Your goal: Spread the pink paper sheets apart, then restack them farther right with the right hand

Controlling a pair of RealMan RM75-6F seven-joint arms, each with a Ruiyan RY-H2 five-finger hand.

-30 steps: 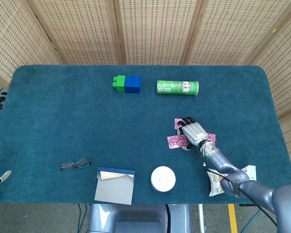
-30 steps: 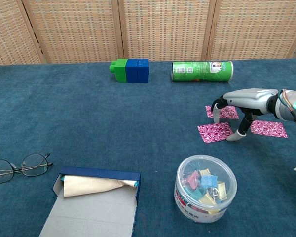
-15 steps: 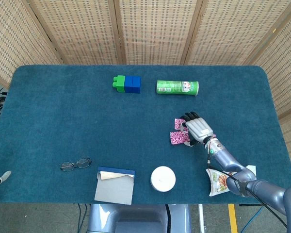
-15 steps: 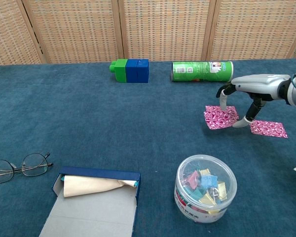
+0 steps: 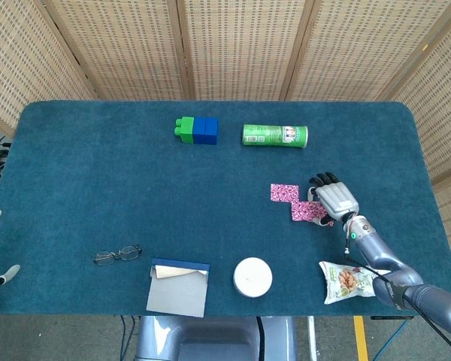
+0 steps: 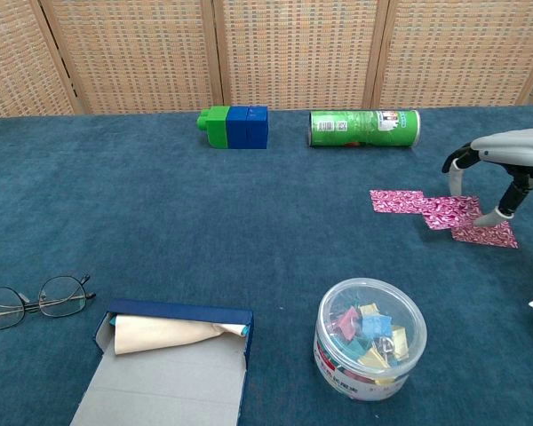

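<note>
Three pink patterned paper sheets lie right of the table's middle. The far-left sheet (image 6: 397,201) (image 5: 283,192) lies alone. The middle sheet (image 6: 450,211) (image 5: 307,211) sits between a fingertip and the thumb of my right hand (image 6: 506,164) (image 5: 335,200), which pinches it low over the cloth. It overlaps the corner of the right sheet (image 6: 489,234), which the hand mostly hides in the head view. Only two pale fingertips of my left hand (image 5: 1,277) show at the left edge of the head view, apart and holding nothing.
A green can (image 6: 364,127) lies behind the sheets, with a green-and-blue block (image 6: 237,126) further left. A clear tub of clips (image 6: 370,338) stands in front. A snack bag (image 5: 348,280), glasses (image 6: 31,298) and an open blue box (image 6: 173,355) lie along the near edge.
My right hand moved right, carrying the middle pink sheet from the near-left spot to overlap the right sheet. The far-left sheet stayed put. The left hand has not moved.
</note>
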